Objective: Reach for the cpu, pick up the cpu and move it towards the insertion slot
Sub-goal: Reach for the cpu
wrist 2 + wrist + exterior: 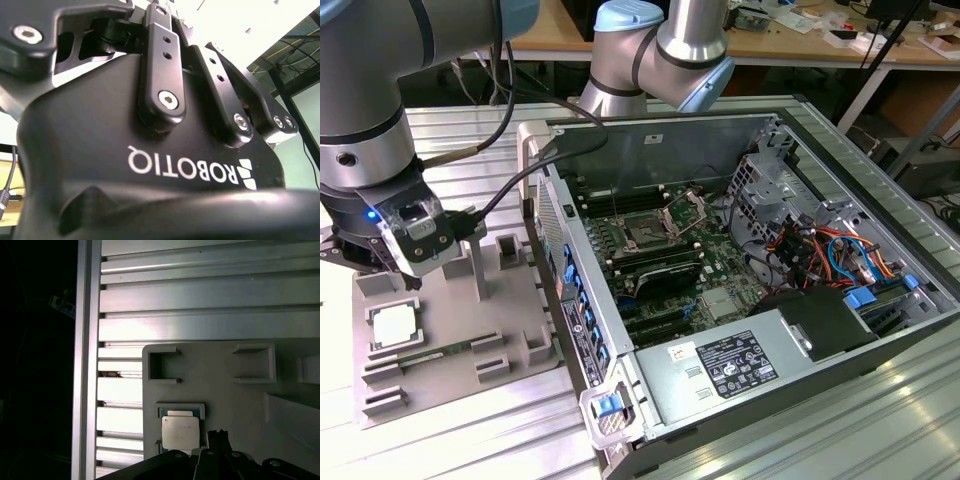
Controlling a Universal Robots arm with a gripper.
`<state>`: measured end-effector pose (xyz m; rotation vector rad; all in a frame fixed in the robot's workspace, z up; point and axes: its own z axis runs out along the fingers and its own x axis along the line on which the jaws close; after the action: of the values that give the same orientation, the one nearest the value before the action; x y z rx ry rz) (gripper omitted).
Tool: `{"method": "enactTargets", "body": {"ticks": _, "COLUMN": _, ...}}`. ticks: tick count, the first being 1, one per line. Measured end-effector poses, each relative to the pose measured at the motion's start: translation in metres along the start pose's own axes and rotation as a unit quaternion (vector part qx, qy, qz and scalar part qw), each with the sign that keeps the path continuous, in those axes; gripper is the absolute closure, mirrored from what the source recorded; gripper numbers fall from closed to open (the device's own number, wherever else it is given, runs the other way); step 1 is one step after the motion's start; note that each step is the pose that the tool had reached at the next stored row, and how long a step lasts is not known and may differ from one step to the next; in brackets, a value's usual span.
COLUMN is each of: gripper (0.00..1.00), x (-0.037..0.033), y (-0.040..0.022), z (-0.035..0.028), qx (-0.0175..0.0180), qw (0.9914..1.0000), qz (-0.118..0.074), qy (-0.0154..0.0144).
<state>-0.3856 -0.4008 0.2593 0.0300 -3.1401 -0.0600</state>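
The gripper (pixel 388 268) hangs over the tray (pixel 450 372), close above the cpu (pixel 395 325) and holding nothing. It is closed. The cpu lies flat in its tray recess, also seen in the first wrist view (pixel 180 432), well apart from the slot (pixel 645 236) inside the case (pixel 760 360). It looks light, thin and stiff, with a smooth metal top that is likely slippery and an underside that is probably delicate. It is best pinched by two opposite edges and kept level.
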Motion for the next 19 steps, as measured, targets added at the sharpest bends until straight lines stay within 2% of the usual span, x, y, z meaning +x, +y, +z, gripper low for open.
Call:
{"method": "enactTargets", "body": {"ticks": 4, "gripper": 0.89, "x": 0.0, "y": 0.0, "z": 0.0007, "qx": 0.0, "qw": 1.0, "qz": 0.0, "qy": 0.0}}
{"method": "enactTargets", "body": {"ticks": 6, "gripper": 0.89, "x": 0.0, "y": -0.0001, "z": 0.0037, "qx": 0.0, "qw": 1.0, "qz": 0.0, "qy": 0.0}}
{"method": "enactTargets", "body": {"ticks": 19, "gripper": 0.89, "x": 0.0, "y": -0.0002, "z": 0.006, "qx": 0.0, "qw": 1.0, "qz": 0.0, "qy": 0.0001}}
